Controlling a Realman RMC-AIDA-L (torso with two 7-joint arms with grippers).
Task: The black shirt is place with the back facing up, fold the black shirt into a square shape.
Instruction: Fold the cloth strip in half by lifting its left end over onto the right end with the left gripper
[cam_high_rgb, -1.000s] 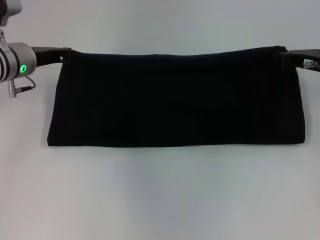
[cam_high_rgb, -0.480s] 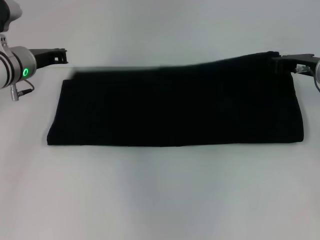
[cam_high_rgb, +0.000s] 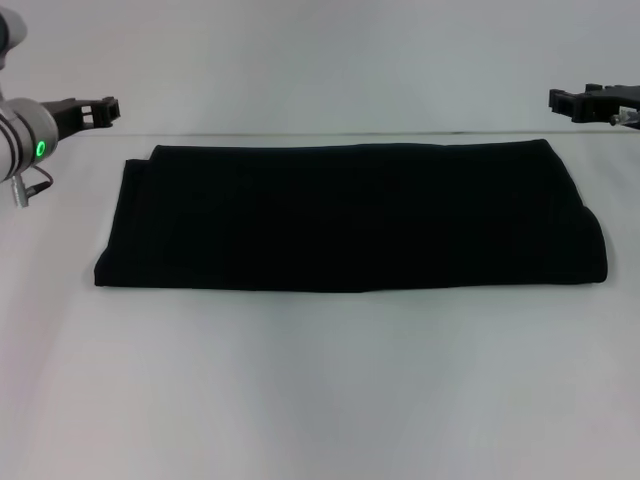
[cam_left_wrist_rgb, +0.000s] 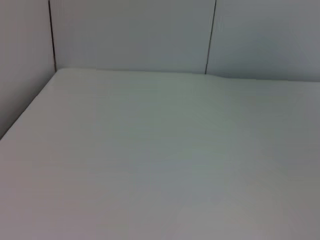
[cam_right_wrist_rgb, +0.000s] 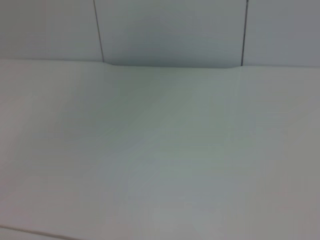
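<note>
- The shirt lies flat on the table, folded into a long band. Its long axis runs left to right across my view, with the short axis running away from me.
- The far edge shows two layers slightly out of line at the left corner. The right end is rounded where the fold bulges.
- No lettering shows on the upper face.
- The left gripper hangs off the band's far left corner, up and outboard, clear of the cloth. It grips nothing. I cannot tell from here whether its fingers are spread or pressed together.
- The right gripper hangs off the far right corner, likewise clear of the cloth and carrying nothing. Finger state: I cannot tell.
- Both wrist views show only bare table and back wall, with no cloth and no fingers.
- Governing relation: the band is much wider than it is deep, so in my judgement a square calls for a fold across the long axis, one end carried over toward the other.
- Each end lies below and inboard of its own arm, about equally near. Neither arm has the advantage, and either end could be taken up.
- Risk, as I judge it: the loose upper layer at the left corner may slip apart if pinched alone.
</note>
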